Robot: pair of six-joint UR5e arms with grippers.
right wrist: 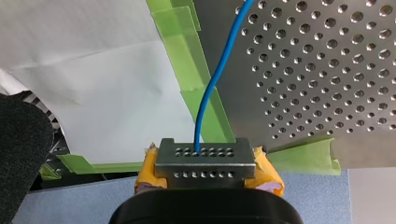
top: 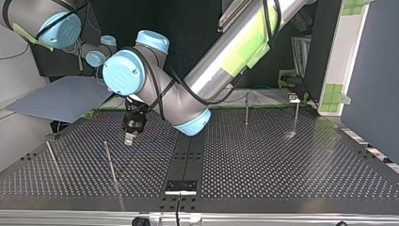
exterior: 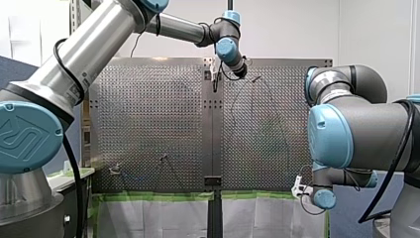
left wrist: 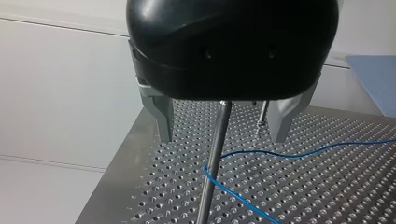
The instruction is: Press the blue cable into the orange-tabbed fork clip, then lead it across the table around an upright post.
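My right gripper (right wrist: 205, 161) pinched the blue cable (right wrist: 201, 109), which I judged light and limp, best gripped close to any bend, while my left gripper (left wrist: 222, 136) stood spread astride the post (left wrist: 214, 163).

The silver perforated metal table (top: 282, 160) is split by a black centre strip (top: 181, 160). In the top view, thin upright metal posts (top: 110, 162) stand two on each side of that strip. A thin blue cable (left wrist: 289, 153) lies on the plate.

One upright post (left wrist: 215, 154): slim metal rod, vertical; one blue cable (left wrist: 285, 156): thin, slack; I see it hooked round that post, touching it, both runs trailing away.
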